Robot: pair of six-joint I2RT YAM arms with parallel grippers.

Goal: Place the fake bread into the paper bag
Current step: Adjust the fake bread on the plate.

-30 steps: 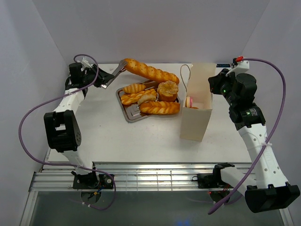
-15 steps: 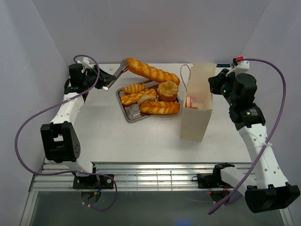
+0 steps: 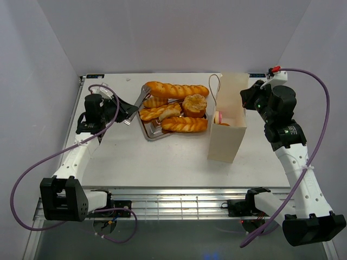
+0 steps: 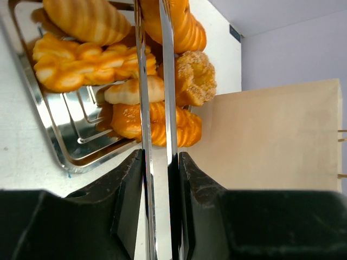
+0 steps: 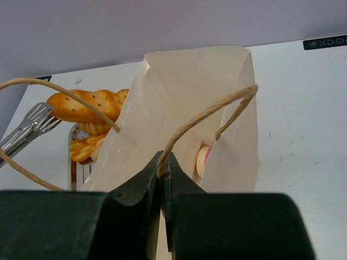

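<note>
White table [image 3: 162, 157] and pale purple walls fill the view from above. On the table sits a silver tray [image 3: 147, 131] piled with the fake bread [image 3: 176, 123], and the long loaf [image 3: 176, 89] lies across the back of the pile. Just beside the tray stands the paper bag [image 3: 225, 141], upright, with a pink donut [image 3: 218, 116] inside. The left gripper [image 3: 122, 111] squeezes the metal tongs [image 3: 136, 104], whose tips reach the long loaf's left end. Its own camera shows the two tong arms close together, but their tips run out of view. The right wrist camera shows them touching the loaf; I cannot tell if they pinch it. It also shows the right gripper [image 5: 161, 162] closed tight on the bag's string handle [image 5: 211, 116].
</note>
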